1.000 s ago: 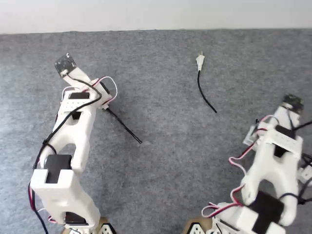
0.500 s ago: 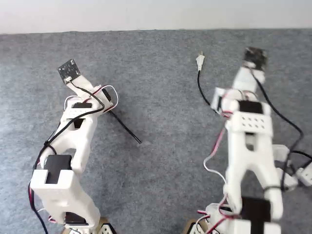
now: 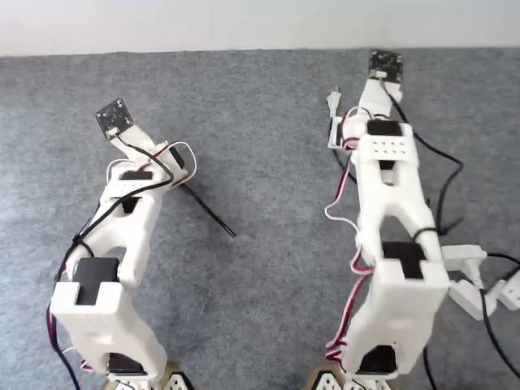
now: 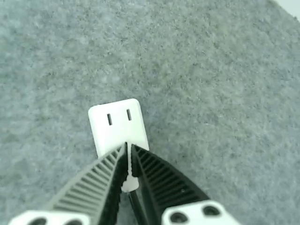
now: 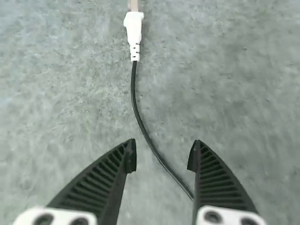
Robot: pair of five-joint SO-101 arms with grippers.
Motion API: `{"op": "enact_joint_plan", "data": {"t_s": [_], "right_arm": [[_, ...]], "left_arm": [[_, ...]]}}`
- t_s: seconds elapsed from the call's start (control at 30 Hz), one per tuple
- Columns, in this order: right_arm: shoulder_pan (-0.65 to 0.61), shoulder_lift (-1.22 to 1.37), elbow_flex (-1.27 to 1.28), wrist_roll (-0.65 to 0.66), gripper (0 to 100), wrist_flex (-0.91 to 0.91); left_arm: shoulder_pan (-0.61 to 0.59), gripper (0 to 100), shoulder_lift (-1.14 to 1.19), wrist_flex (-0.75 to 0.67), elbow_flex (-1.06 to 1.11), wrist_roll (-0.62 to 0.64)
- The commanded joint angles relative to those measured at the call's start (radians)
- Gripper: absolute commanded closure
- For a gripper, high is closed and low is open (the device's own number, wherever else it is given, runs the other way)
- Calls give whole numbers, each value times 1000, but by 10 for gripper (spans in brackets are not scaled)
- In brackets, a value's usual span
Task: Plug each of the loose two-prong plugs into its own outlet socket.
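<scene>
Plug: We found the white two-prong plug [image 5: 133, 27] lying flat on the grey mat [image 3: 268, 187], its prongs pointing away from the right gripper. In the high view the plug [image 3: 332, 99] lay just beside the right arm's [image 3: 390, 195] wrist.

Plug's cord: A black cord [image 5: 140, 122] ran back from the plug in a gentle curve and passed between the right gripper's fingers without touching either one.

Right gripper: The right gripper [image 5: 163, 150] hung low over the mat, back along the cord from the plug. Its fingers were partly open and held nothing.

Socket: A white socket block [image 4: 117, 124] with two narrow slots lay on the mat well apart from the plug, on the left arm's [image 3: 122, 227] side of it. Its slotted face was turned up and nothing was plugged in.

Left gripper: The left gripper [image 4: 128, 149], as far from the plug as the socket, had its fingers pressed almost together. They were clamped on the white neck at the socket's rear end.

Second cord: From under the left arm a thin black lead [image 3: 210, 215] trailed across the mat, well short of the plug.
</scene>
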Motion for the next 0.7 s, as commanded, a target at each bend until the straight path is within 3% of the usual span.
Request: {"op": "enact_joint_plan", "data": {"t_s": [0.0,0.17,0.67], "right_arm": [[-25,74,-155,-5,834,-5],[-50,147,-196,126,915,61],[-33,274,-281,275,919,58]], "left_arm": [[-35,988,31,-14,-99,-6],[-43,988,77,87,-186,-6],[-44,988,84,95,-191,-6]]}}
